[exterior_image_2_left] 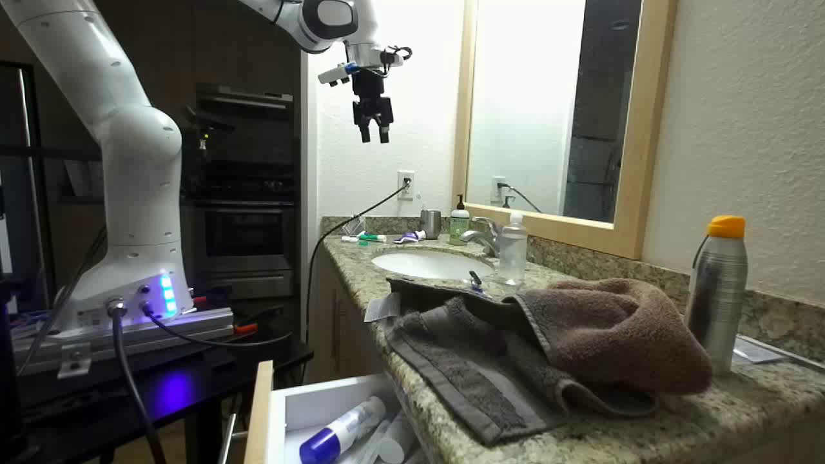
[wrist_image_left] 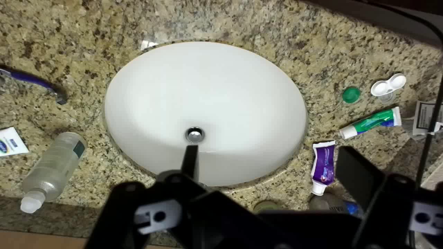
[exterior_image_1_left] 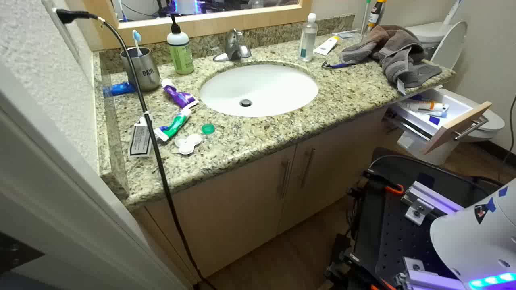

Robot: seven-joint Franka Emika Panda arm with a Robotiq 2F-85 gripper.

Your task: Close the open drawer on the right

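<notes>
The open drawer [exterior_image_1_left: 445, 135] sticks out under the right end of the counter in an exterior view. It has a light wood front, a white inside and a metal bar handle [exterior_image_1_left: 471, 128]. Tubes and bottles lie in it. The drawer also shows at the bottom of an exterior view [exterior_image_2_left: 259, 412], partly cut off by the frame. My gripper [exterior_image_2_left: 375, 135] is open and empty, pointing down high above the far end of the counter, well away from the drawer. In the wrist view the gripper [wrist_image_left: 268, 152] has its fingers wide apart over the sink side. The drawer is out of the wrist view.
A towel [exterior_image_2_left: 612, 328] lies on the counter above the drawer, its edge over the front. A clear bottle [exterior_image_1_left: 308, 38] and a razor [exterior_image_1_left: 338, 65] lie beyond the sink [exterior_image_1_left: 258, 88]. A black cable [exterior_image_1_left: 161, 161] hangs at the left. The robot's black table [exterior_image_1_left: 387, 241] stands near the drawer.
</notes>
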